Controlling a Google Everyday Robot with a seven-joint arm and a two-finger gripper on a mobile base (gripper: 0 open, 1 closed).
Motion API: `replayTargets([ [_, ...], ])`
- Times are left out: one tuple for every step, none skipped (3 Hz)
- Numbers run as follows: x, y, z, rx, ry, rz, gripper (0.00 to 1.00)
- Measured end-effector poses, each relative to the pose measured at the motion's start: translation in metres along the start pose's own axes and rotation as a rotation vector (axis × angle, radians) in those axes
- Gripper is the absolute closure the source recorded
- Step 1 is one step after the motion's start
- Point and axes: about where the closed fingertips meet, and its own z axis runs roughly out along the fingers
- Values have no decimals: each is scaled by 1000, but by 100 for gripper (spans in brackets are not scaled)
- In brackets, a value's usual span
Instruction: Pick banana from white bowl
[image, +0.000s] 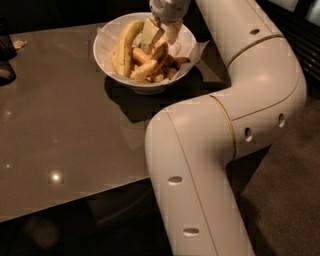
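1. Banana (146, 69): slim, yellow and speckled, it lies in the bowl (101, 54) with its upper end pointing at the tool. It rests among small orange-yellow fruits (167, 74) in the bowl's right half.
2. Bowl: white, round and deep, it stands on the bench (65, 125) close to the far edge, nearer the far right corner. Crinkled white paper (200, 50) lines it and sticks out in a point over the right rim.
3. Thick banana (124, 46): pale yellow, it leans against the bowl's left wall, just beside the slim one.
4. Tool (161, 40): it reaches down into the bowl from the far edge, directly over the banana's upper end. It is part open, not clenched on the fruit.
5. Arm (200, 150): white and jointed, it bends over the bench's right edge, with its elbow at the near right.
6. Dark object (5, 60): it sits at the left edge, well apart from the bowl.
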Motion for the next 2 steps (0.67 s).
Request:
replayTargets([
  [0, 0, 6, -2, 13, 3, 37],
  [2, -1, 11, -5, 25, 9, 37],
])
